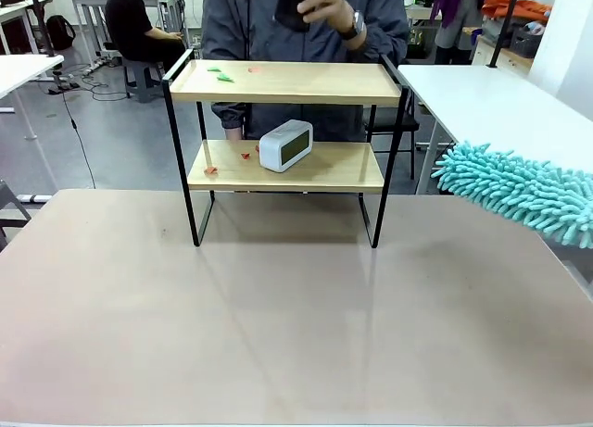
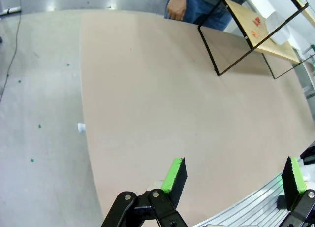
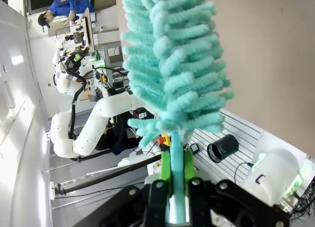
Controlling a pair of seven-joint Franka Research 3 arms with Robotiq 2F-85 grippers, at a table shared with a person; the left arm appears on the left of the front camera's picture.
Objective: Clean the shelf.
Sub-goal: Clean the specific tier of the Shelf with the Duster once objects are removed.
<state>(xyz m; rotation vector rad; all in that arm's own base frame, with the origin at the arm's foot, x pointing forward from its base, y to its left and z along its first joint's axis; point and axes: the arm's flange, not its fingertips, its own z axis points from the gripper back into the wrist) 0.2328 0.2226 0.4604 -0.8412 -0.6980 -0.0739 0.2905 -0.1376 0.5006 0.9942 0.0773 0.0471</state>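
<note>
Two-tier shelf [image 1: 296, 82] stands on a beige lab table [image 1: 278, 334]; left jaws gape, right jaws clench a teal duster [image 1: 519, 191].

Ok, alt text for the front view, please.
A small two-tier shelf of light wooden boards in a black metal frame stands on a beige table, holding a white digital clock and small green and red scraps. A fluffy teal duster shows at the right edge; a person stands behind.

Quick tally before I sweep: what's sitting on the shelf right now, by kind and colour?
White clock: 1
Green scraps: 2
Red scraps: 4 (one on the top board, three on the lower)
Total: 7 things on the shelf
</note>
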